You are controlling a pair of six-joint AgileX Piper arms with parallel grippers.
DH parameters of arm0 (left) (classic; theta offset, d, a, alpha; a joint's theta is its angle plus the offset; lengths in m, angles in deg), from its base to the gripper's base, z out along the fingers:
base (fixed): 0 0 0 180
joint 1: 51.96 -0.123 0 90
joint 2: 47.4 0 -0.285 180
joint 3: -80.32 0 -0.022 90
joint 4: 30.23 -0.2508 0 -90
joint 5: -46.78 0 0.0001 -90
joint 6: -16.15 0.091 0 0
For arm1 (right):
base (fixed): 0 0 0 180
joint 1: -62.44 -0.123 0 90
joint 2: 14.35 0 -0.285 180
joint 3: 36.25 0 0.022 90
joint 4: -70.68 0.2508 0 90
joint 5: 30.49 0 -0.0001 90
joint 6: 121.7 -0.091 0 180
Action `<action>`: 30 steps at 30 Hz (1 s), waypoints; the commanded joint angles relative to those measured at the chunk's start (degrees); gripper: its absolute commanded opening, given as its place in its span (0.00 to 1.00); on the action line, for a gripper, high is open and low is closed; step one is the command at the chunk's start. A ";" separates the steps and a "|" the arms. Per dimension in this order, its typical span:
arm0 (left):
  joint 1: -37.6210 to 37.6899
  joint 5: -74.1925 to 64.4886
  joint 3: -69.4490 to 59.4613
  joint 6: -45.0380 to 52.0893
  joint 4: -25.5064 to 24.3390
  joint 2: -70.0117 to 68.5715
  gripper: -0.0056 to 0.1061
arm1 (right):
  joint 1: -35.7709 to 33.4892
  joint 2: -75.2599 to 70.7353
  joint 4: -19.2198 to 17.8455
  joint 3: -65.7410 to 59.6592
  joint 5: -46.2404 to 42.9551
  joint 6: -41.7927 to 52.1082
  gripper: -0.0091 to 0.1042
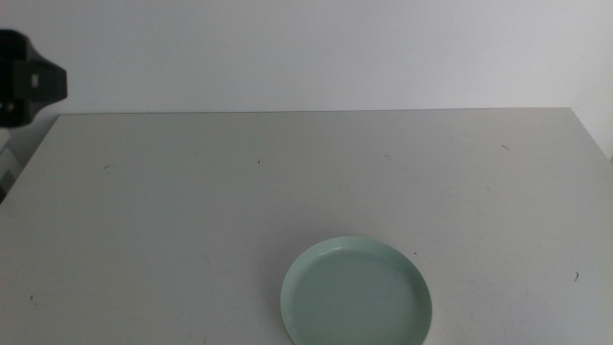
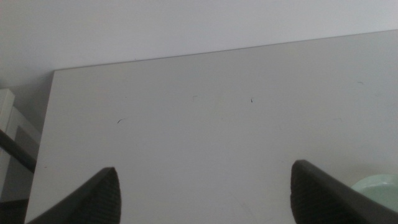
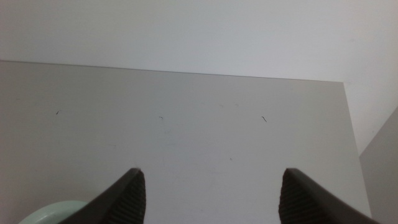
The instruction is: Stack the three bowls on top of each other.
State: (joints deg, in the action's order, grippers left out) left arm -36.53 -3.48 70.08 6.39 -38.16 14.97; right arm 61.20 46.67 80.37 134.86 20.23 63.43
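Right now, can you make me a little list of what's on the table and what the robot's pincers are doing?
bowls in view: one, the mint green bowl
bowl position: on the table, near the front edge, upright and empty
other two bowls: not seen in any view
left pincer: open, holding nothing, above bare table, green bowl just at its side
right pincer: open, holding nothing, above bare table
stacking: not begun
dark object: at the far left edge, the robot's own left pincer

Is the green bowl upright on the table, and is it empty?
Upright and empty: the green bowl sits flat on the table, rim up, with a bare inside.
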 commanded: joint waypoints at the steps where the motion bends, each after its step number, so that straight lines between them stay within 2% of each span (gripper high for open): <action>1: -0.06 6.96 -3.87 -0.73 0.74 -5.10 0.99 | 0.24 -5.64 -0.13 -6.13 -10.34 1.85 0.56; 8: -0.06 21.42 -23.51 -0.67 0.30 -21.30 0.99 | -1.97 -19.56 -1.86 -27.71 -29.56 3.85 0.56; 14: -0.06 26.13 -34.28 -0.72 -1.46 -27.30 0.99 | -2.88 -24.85 -4.72 -36.51 -37.26 3.85 0.56; 20: -0.06 33.53 -35.89 -0.73 -3.66 -27.25 0.99 | -2.88 -25.68 -5.07 -36.97 -38.16 3.58 0.56; 30: -0.06 32.83 -35.89 -0.71 -3.50 -27.51 0.99 | -2.88 -25.74 -5.12 -37.56 -38.35 3.35 0.56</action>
State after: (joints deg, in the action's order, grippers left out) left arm -36.53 25.55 32.64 6.34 -41.43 -12.55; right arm 58.29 20.88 75.85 96.12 -13.52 66.46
